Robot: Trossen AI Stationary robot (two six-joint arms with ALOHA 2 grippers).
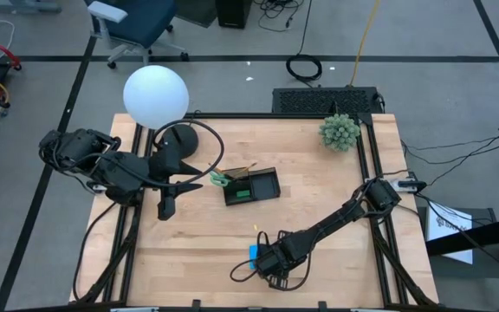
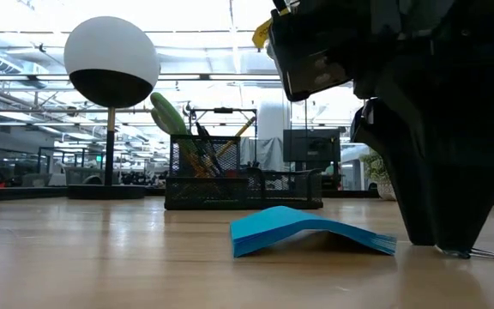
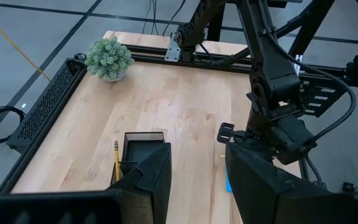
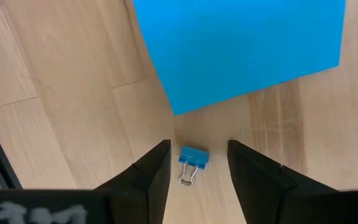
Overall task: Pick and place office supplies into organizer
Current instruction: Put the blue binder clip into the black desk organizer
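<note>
Binder clip (image 4: 194,157), small and blue, lies on the counter (image 4: 73,93) just beside the blue note pad (image 4: 241,43), between the spread fingers of your right gripper (image 4: 197,171). Grasp appears pending: lower, then close.

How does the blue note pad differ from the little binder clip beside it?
The note pad is a broad, paper-thin, bowed square; the binder clip is tiny, with wire handles. The clip lies between the right gripper's open fingers; the pad lies just beyond them. Both are blue and rest on the table.
</note>
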